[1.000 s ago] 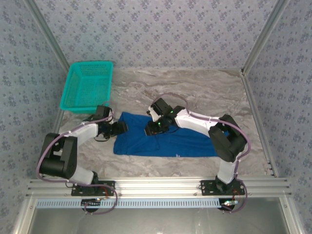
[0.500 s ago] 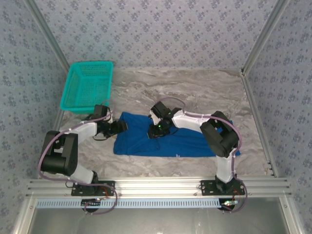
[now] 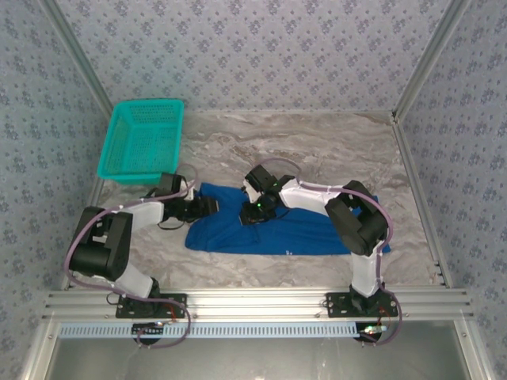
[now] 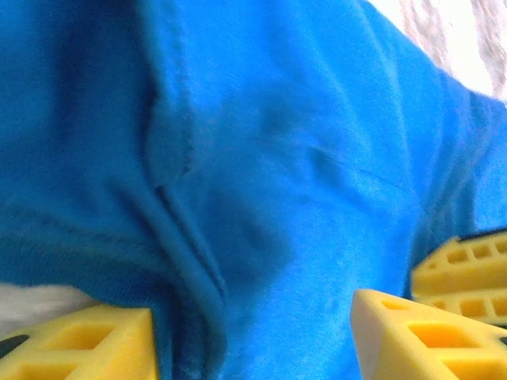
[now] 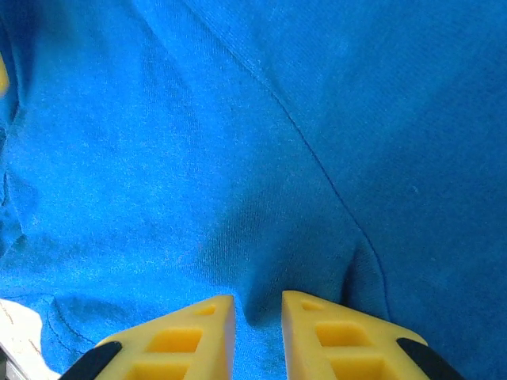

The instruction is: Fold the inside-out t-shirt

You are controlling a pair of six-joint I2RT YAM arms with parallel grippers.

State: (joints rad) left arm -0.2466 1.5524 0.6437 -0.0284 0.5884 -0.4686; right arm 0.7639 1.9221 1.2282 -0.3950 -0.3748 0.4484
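Observation:
The inside-out t-shirt [image 3: 301,233] is royal blue and lies spread across the marble table, wider than it is deep. My left gripper [image 3: 209,207] lies low at the shirt's left edge. In the left wrist view its yellow fingers [image 4: 79,348] stand wide apart, open, with rumpled blue cloth [image 4: 301,158] and a seam fold between them [image 4: 252,317]. My right gripper [image 3: 252,212] is down on the shirt's upper left part. In the right wrist view its two fingers [image 5: 258,305] are nearly together, shut on a small raised pinch of the cloth [image 5: 238,119].
A teal mesh basket [image 3: 142,141] stands at the back left, just behind the left arm. Bare marble table [image 3: 317,150] runs behind the shirt. The aluminium rail [image 3: 253,301] holding both bases crosses the near edge. Patterned walls close in the sides and back.
My left gripper has slid right onto the shirt's left edge, its jaws narrowing. The right arm folded in at the elbow, its jaws drew closer on the cloth, and it has since stayed still.

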